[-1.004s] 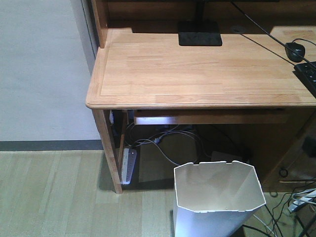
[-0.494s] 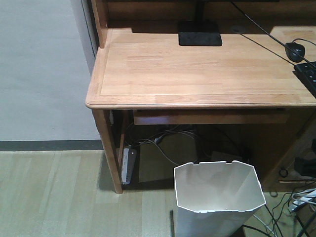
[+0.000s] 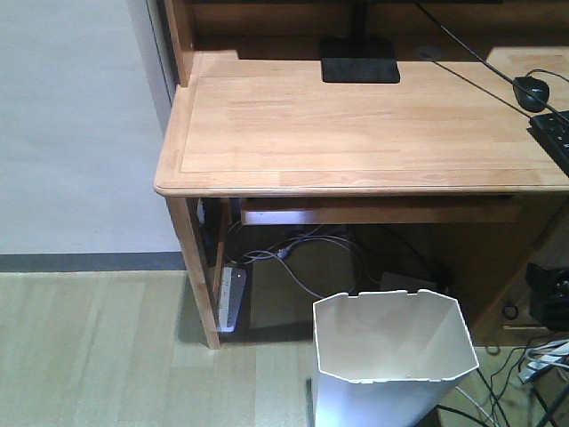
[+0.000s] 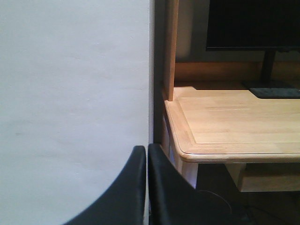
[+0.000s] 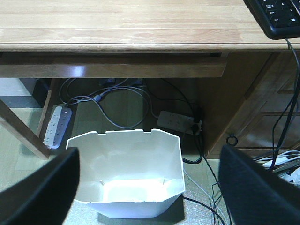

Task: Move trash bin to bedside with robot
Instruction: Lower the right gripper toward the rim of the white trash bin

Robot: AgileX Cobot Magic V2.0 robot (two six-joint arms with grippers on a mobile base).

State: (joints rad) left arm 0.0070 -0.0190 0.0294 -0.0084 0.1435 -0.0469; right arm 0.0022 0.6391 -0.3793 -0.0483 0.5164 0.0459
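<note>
The white trash bin point(image 3: 391, 356) stands on the floor under the front edge of the wooden desk, its angular rim open upward. In the right wrist view the bin point(image 5: 126, 178) lies below and between the wide-open black fingers point(image 5: 42, 187) of my right gripper point(image 5: 150, 154), which is empty and not touching it. A dark part of the right arm point(image 3: 547, 298) shows at the right edge of the front view. My left gripper point(image 4: 146, 154) is shut and empty, facing the white wall beside the desk corner. The bed is out of view.
The light wooden desk point(image 3: 356, 133) carries a monitor base point(image 3: 359, 60), a mouse point(image 3: 532, 91) and a keyboard point(image 3: 556, 135). Power strips point(image 3: 231, 301) and loose cables point(image 5: 108, 101) lie under it. More cables point(image 3: 533, 374) lie on the floor right of the bin. A desk leg point(image 3: 197, 276) stands at its left.
The dark part of the right arm has come further into the front view at its right edge. The bin and the desk have not moved.
</note>
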